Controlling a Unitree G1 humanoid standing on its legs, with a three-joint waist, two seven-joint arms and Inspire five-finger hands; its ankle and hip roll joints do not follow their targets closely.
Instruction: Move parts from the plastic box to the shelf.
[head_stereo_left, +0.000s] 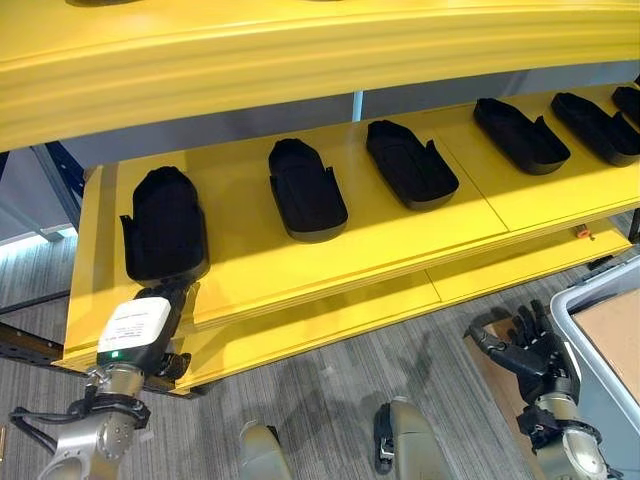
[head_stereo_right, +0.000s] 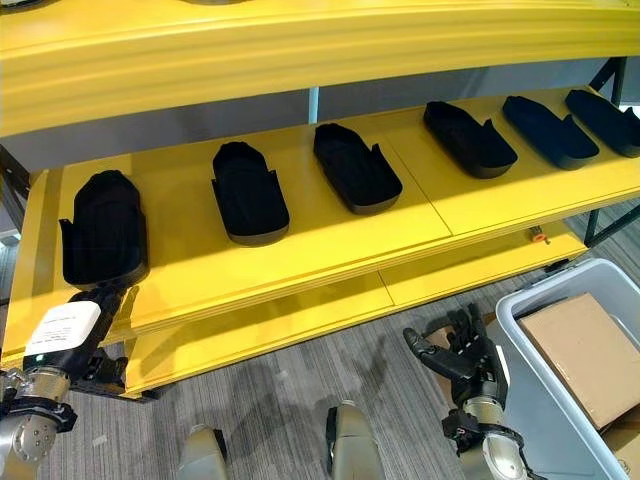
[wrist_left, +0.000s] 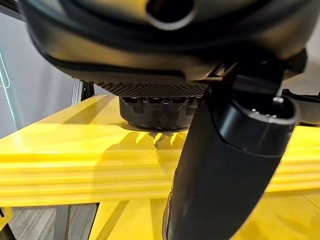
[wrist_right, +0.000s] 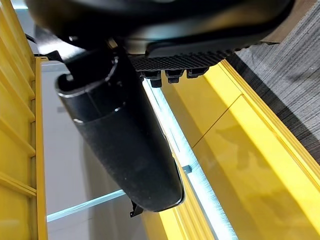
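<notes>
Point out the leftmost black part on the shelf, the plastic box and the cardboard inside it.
Leftmost black part (head_stereo_right: 103, 230), right eye view, its top face.
Plastic box (head_stereo_right: 520, 300), right eye view, its rim.
Cardboard (head_stereo_right: 585, 352), right eye view, its flat top.

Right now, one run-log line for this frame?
left hand: at leftmost black part on yellow shelf, grasp unclear | right hand: fingers open, empty, beside plastic box | row of parts on shelf
</notes>
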